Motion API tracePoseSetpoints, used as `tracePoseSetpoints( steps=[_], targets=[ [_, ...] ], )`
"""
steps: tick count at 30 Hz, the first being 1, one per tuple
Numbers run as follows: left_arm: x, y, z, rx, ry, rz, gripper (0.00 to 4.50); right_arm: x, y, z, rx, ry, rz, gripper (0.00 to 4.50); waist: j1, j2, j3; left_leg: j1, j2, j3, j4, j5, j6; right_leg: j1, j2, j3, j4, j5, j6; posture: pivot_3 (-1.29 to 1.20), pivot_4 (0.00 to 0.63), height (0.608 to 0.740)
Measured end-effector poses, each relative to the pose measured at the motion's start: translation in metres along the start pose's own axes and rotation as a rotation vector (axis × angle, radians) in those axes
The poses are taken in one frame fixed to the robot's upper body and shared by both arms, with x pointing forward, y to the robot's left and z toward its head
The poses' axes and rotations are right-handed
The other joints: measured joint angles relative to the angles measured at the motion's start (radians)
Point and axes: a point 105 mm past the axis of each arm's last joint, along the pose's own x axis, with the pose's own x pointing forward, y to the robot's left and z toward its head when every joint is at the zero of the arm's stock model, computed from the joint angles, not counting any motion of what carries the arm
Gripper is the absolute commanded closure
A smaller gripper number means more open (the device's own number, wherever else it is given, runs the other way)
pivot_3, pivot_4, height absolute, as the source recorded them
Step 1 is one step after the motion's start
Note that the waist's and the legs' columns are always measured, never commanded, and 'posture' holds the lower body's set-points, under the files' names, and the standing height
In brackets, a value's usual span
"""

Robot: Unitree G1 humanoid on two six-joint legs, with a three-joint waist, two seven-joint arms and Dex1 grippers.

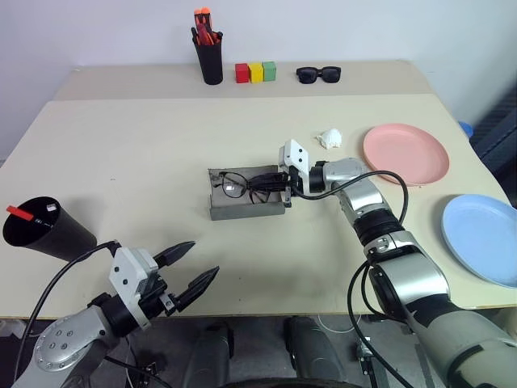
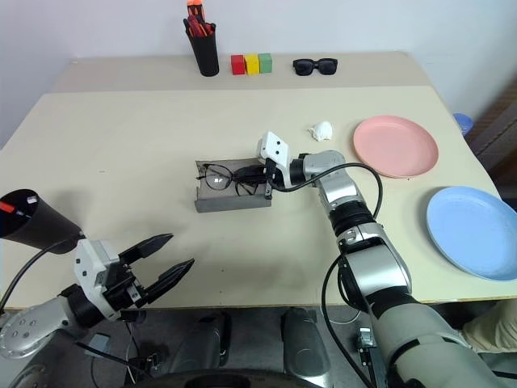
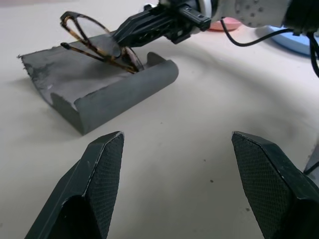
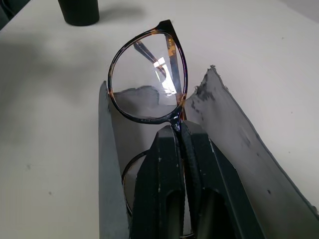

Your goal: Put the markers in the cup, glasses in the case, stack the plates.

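1. The right gripper (image 4: 180, 130) was clamped shut on the bridge of the glasses (image 1: 242, 184), holding them over the open grey case (image 1: 242, 208) near the middle of the table (image 1: 121, 145).
2. The glasses hung tilted, one lens raised above the case and the other low inside it; whether the frame touched the lining could not be confirmed from the wrist view.
3. Their long axis ran lens to lens, roughly along the length of the case, with the temples apparently folded behind.
4. Handling judgement: the frame looked thin, light and fragile, with lenses liable to scratch; the bridge was a sound hold, and a gentle release seemed advisable.
5. The case appeared soft and felt-like, light enough to slide if nudged.
6. The left gripper (image 1: 187, 269) stood wide apart and empty at the near table edge, beside the black cup (image 1: 48, 230), which held a red-capped marker (image 1: 23, 214).
7. The pink plate (image 1: 405, 153) and blue plate (image 1: 483, 236) lay apart, unstacked.
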Motion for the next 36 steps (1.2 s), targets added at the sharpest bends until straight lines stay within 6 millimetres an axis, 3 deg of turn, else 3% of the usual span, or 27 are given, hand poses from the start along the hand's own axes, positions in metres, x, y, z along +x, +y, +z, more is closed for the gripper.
tracePoseSetpoints(
  steps=[16, 19, 26, 32, 36],
  targets=[
    [0.002, 0.0, 0.001, 0.011, -0.009, 0.0, 0.97, 0.002, 0.002, 0.001, -0.067, 0.034, 0.032, 4.47, 0.0, 0.0, 0.0, 0.0, 0.0, 0.0, 0.0, 0.0, 0.0, 0.0, 0.0, 0.0, 0.0, 0.0, 0.0, 0.0, 0.15, 0.74],
    [0.004, 0.001, 0.002, 0.014, -0.011, 0.0, 0.97, 0.002, 0.002, 0.001, -0.058, 0.036, 0.032, 3.56, 0.0, 0.0, 0.0, 0.0, 0.0, 0.0, 0.0, 0.0, 0.0, 0.0, 0.0, 0.0, 0.0, 0.0, 0.0, 0.0, 0.15, 0.74],
    [0.006, 0.004, 0.004, 0.017, -0.008, 0.008, 0.97, 0.002, 0.002, 0.0, -0.036, 0.038, 0.03, 0.04, 0.0, 0.0, 0.0, 0.0, 0.0, 0.0, 0.0, 0.0, 0.0, 0.0, 0.0, 0.0, 0.0, 0.0, 0.0, 0.0, 0.15, 0.74],
    [0.008, 0.006, 0.007, 0.006, -0.019, 0.014, 0.97, 0.0, -0.002, 0.001, 0.018, 0.015, 0.003, 0.04, 0.0, 0.0, 0.0, 0.0, 0.0, 0.0, 0.0, 0.0, 0.0, 0.0, 0.0, 0.0, 0.0, 0.0, 0.0, 0.0, 0.15, 0.74],
    [0.015, 0.017, 0.027, -0.009, -0.104, 0.045, 0.97, -0.008, -0.008, 0.02, 0.079, -0.095, -0.026, 0.04, 0.004, 0.0, 0.0, 0.0, 0.0, -0.001, 0.001, 0.0, 0.0, 0.001, 0.0, 0.0, 0.0, 0.001, 0.002, 0.0, 0.15, 0.74]
  ],
)
